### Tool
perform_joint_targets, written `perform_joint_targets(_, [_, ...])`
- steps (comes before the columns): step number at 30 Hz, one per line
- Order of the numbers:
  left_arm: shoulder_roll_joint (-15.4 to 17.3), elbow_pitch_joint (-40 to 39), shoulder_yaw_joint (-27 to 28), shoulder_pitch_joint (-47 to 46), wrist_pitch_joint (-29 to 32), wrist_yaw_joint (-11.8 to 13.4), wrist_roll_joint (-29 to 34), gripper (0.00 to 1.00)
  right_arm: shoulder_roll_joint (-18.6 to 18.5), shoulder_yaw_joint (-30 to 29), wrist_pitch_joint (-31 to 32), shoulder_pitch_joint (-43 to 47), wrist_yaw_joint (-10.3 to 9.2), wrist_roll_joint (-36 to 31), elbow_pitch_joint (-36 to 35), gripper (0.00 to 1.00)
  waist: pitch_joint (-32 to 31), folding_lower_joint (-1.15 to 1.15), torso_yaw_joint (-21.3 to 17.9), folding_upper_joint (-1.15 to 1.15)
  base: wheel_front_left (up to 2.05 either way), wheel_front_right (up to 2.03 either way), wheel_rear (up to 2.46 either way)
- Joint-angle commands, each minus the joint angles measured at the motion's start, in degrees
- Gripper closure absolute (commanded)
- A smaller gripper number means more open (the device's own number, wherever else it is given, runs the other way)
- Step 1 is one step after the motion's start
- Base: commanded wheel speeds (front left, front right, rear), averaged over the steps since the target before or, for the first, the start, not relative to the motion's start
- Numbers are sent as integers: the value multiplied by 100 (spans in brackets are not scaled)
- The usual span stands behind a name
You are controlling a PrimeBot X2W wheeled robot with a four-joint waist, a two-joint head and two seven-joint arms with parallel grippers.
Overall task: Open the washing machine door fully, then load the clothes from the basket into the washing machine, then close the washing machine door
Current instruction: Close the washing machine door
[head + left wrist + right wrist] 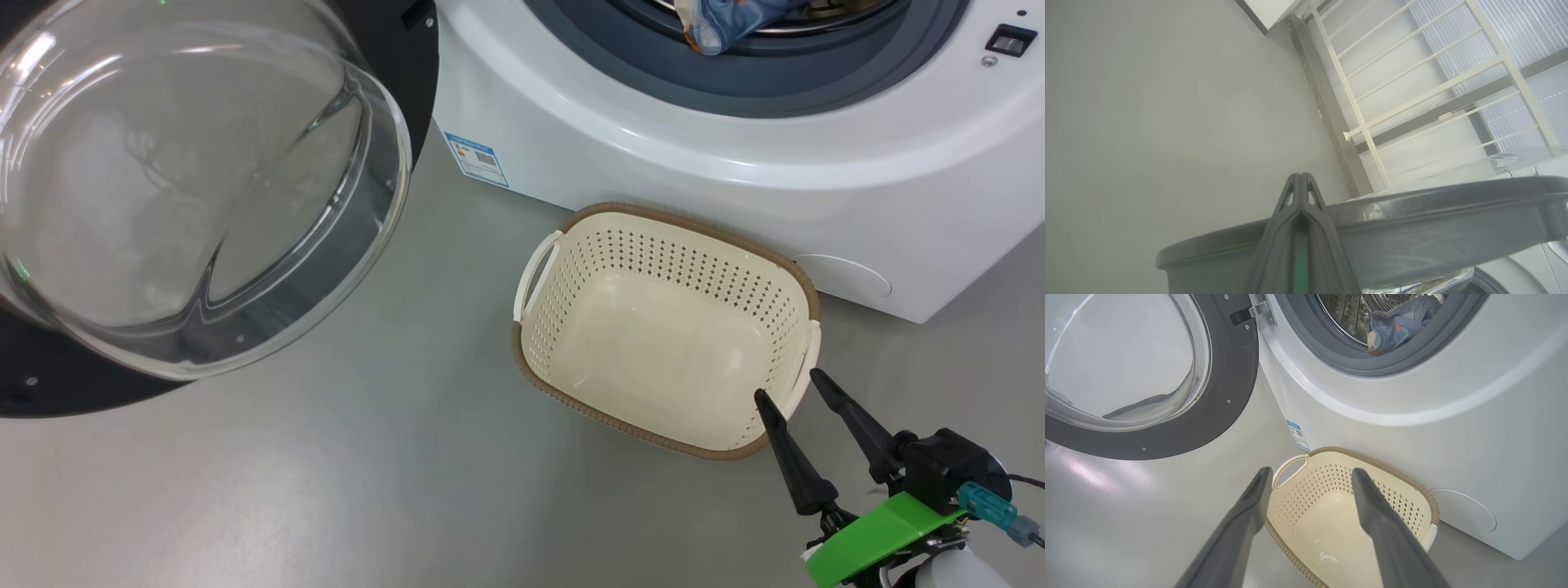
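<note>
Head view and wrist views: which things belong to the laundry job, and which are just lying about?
Part of the job:
washing machine
washing machine door, open
clothes, in the drum
basket, empty
right gripper, open
left gripper, shut

Just there:
blue label sticker
round white flap
white railing

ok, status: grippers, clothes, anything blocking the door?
Left gripper shut beside the open door; right gripper open, empty, over the basket. Basket empty, clothes at the drum mouth. Fabric edge near the rubber ring may snag.
</note>
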Motion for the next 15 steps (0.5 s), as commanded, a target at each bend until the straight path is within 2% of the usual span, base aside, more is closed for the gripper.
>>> perform_joint_targets(1, [467, -52, 164, -168, 66, -21, 22, 100, -66, 130, -47, -96, 32, -28, -136, 0, 0, 0, 3, 0, 0, 0, 0])
perform_joint_targets(15, [335, -145, 138, 12, 669, -21, -52, 100, -99, 123, -47, -114, 32, -20, -125, 0, -67, 0, -26, 0, 0, 0, 0])
